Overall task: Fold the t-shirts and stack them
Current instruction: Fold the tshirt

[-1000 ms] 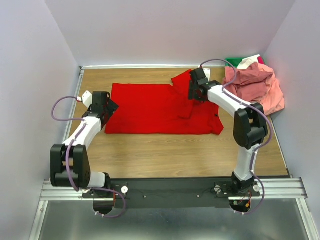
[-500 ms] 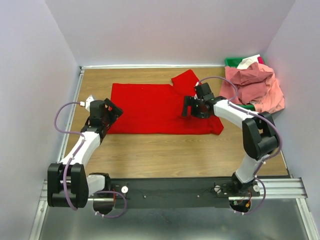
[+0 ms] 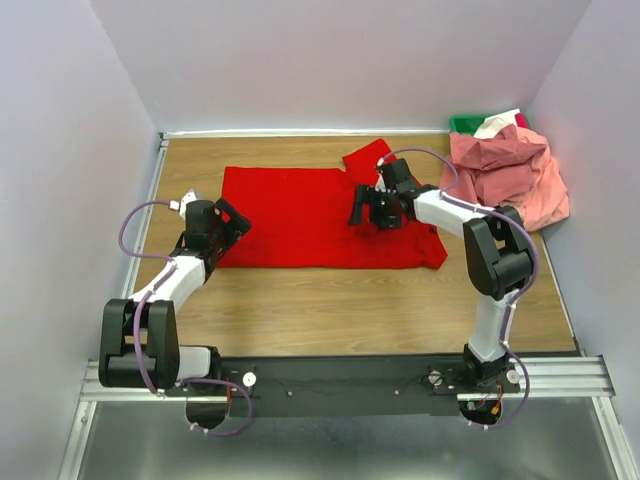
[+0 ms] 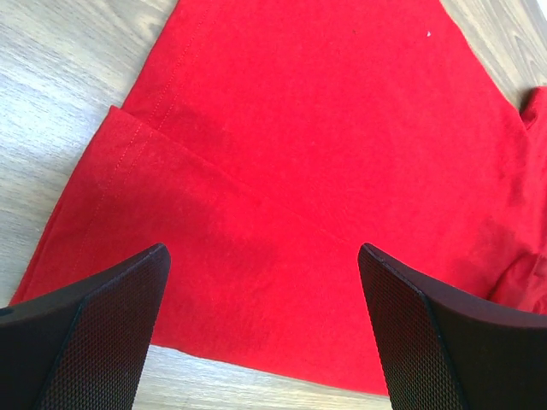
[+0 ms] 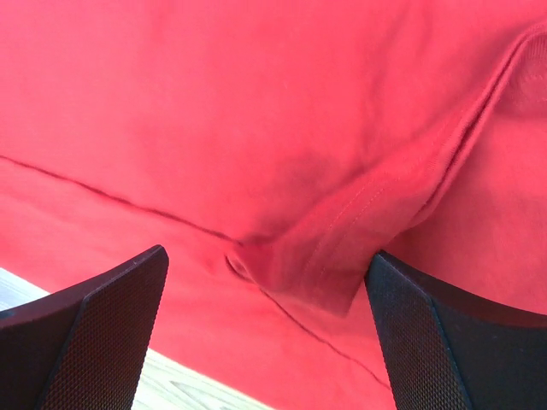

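A bright red t-shirt (image 3: 300, 215) lies spread flat across the middle of the wooden table, one sleeve (image 3: 365, 156) sticking out at the back. It fills the left wrist view (image 4: 325, 145) and the right wrist view (image 5: 256, 111). My left gripper (image 3: 228, 222) is open and empty over the shirt's left hem. My right gripper (image 3: 368, 208) is open and empty just above the shirt's right part, over a folded sleeve edge (image 5: 359, 231). A heap of salmon pink t-shirts (image 3: 510, 172) lies at the back right.
A green bin (image 3: 466, 123) stands in the back right corner under the pink heap. Grey walls close the table on three sides. Bare wood (image 3: 330, 295) lies between the red shirt and the arm bases.
My right gripper has let go of the raised sleeve and moved toward me and left, low over the shirt. My left gripper has moved right, onto the shirt's left edge.
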Robot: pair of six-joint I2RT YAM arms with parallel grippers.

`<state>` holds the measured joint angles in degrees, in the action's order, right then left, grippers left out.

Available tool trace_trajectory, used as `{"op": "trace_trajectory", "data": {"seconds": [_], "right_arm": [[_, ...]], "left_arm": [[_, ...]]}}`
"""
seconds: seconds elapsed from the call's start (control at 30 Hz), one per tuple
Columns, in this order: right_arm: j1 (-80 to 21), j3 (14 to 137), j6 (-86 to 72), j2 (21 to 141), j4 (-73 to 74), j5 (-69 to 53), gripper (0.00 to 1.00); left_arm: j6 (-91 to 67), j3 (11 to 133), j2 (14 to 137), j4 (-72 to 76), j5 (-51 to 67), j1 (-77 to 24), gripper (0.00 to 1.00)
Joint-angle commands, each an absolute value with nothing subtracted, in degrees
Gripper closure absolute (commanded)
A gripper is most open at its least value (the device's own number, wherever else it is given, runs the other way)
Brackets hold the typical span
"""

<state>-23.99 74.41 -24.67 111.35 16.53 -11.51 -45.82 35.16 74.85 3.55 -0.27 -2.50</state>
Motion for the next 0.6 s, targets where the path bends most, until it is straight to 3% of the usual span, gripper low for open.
{"op": "trace_trajectory", "data": {"seconds": [0.0,0.33,0.57], "right_arm": [[-24.2,78.8,-27.3,114.8,14.1,-13.7,0.0],[-24.1,87.4,-36.1,120.5,13.8,-8.5,0.0],[-24.2,87.9,-36.0,118.1,14.4,-5.2,0.0]], "left_arm": [[-45.1,36.3,75.1,5.4,0.5,-2.8,0.01],[-44.8,37.2,75.9,3.9,-1.1,-2.8,0.01],[-45.2,37.4,73.7,2.1,-2.1,-2.8,0.01]]}}
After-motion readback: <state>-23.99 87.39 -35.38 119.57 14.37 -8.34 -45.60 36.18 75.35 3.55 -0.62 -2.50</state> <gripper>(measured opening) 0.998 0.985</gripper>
